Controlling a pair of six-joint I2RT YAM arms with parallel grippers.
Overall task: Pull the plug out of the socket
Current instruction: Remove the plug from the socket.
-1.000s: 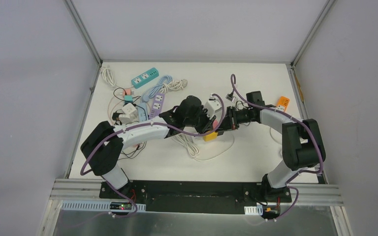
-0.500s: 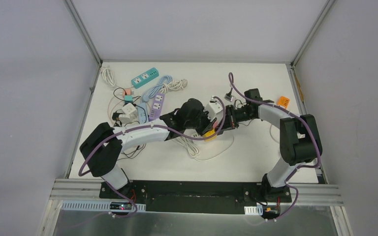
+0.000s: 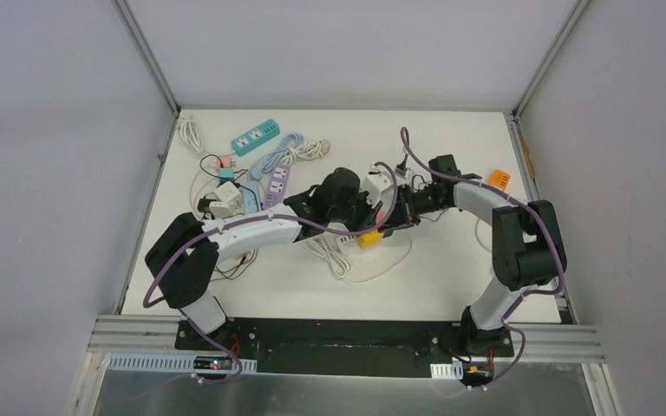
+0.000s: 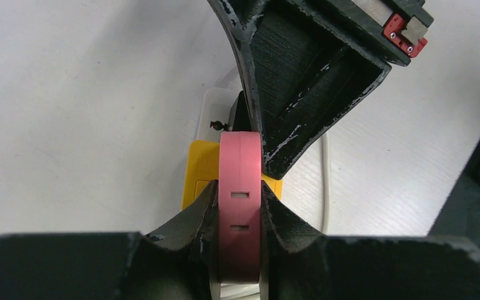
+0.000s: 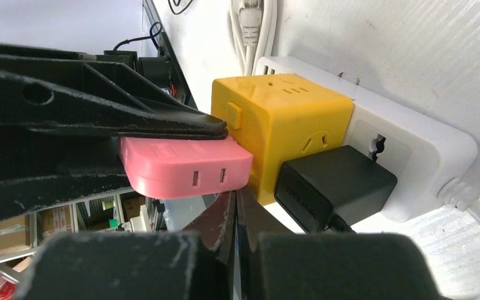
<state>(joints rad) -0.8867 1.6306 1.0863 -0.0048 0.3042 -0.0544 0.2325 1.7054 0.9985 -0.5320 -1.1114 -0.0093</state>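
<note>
1. While clamped on the pink plug point(image 4: 240, 181), the left pincer point(image 4: 240, 209) holds it against the yellow cube's point(image 5: 287, 119) side; can't tell if its prongs are seated.
2. Cube sits on a white strip point(image 5: 425, 150), mid-surface point(image 4: 69, 94); a black adapter point(image 5: 334, 181) touches the cube.
3. Right pincer point(image 5: 236, 212): fingers together, gripping nothing, tips just below the plug.

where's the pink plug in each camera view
Top external: pink plug, a sliver at mid-frame, up-right of the yellow cube.
Left wrist: pink plug bottom centre, clamped in the left gripper.
Right wrist: pink plug left of centre.
Shared landmark: the yellow cube, right beside the pink plug in both wrist views.
</note>
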